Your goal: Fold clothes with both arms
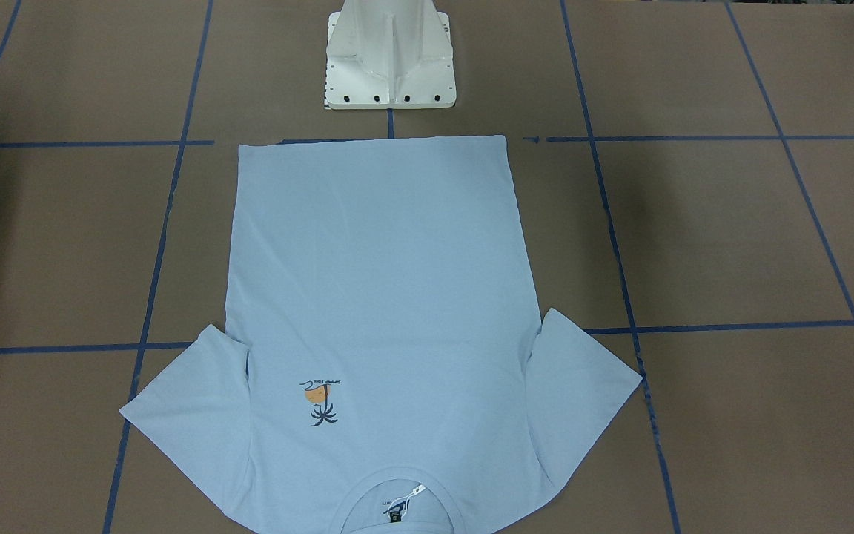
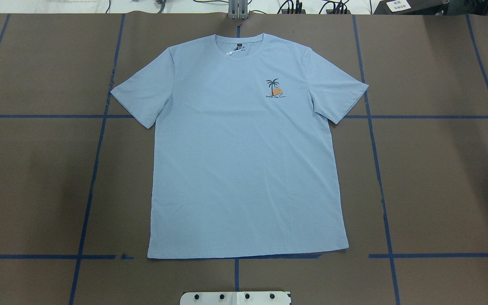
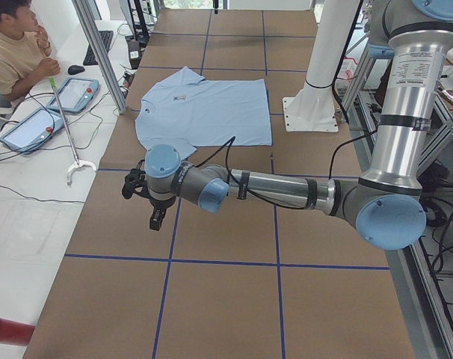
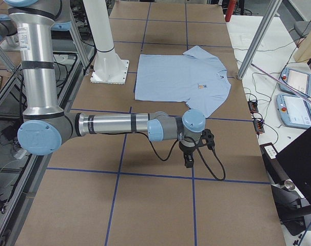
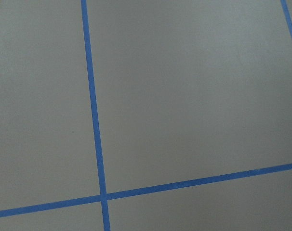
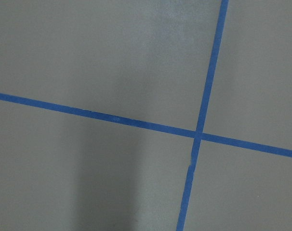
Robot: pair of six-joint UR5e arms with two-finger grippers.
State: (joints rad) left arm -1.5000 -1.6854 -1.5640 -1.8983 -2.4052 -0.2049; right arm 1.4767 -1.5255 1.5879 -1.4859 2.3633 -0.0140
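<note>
The light blue T-shirt lies flat and spread out, front up, both sleeves out, its collar at the far edge and its hem toward the robot base. The palm-tree print and dark neck label show. The shirt also shows in the front view. My left gripper hangs over bare table well off the shirt's sleeve, seen only in the exterior left view. My right gripper does likewise in the exterior right view. I cannot tell whether either is open or shut. Both wrist views show only table and tape.
The white pedestal base stands just behind the shirt's hem. Blue tape lines grid the brown table. An operator sits at a side desk with tablets. More tablets and cables lie beyond the far edge.
</note>
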